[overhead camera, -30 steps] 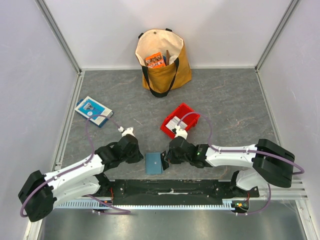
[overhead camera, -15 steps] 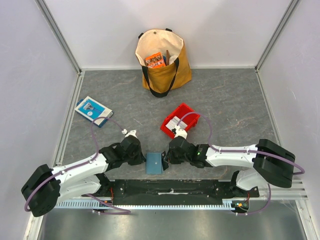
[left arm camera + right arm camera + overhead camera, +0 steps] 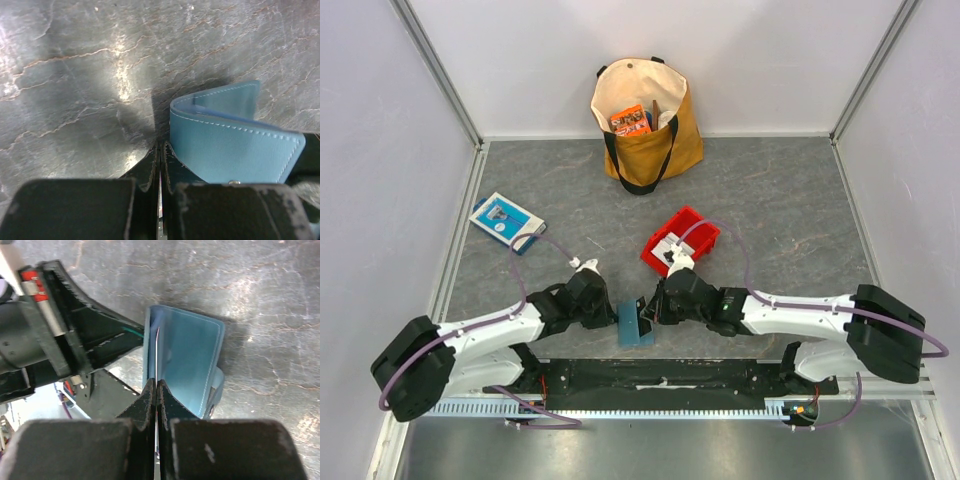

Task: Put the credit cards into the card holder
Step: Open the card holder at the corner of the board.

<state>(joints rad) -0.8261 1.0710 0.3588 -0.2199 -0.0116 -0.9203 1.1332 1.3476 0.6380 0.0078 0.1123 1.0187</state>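
Card holder (image 3: 635, 323): half open on the worktop (image 3: 770, 200), between my two arms.
Left end effector (image 3: 160, 147): closed on nothing, just left of its fold.
Right end effector (image 3: 156, 382): closed, apparently pinching a card edge-on.

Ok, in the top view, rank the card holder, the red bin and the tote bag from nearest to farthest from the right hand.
1. Card holder: right at the fingertips of the right hand, low centre.
2. Red bin: just beyond the hand, slightly to its right.
3. Tote bag: far back, against the rear wall.
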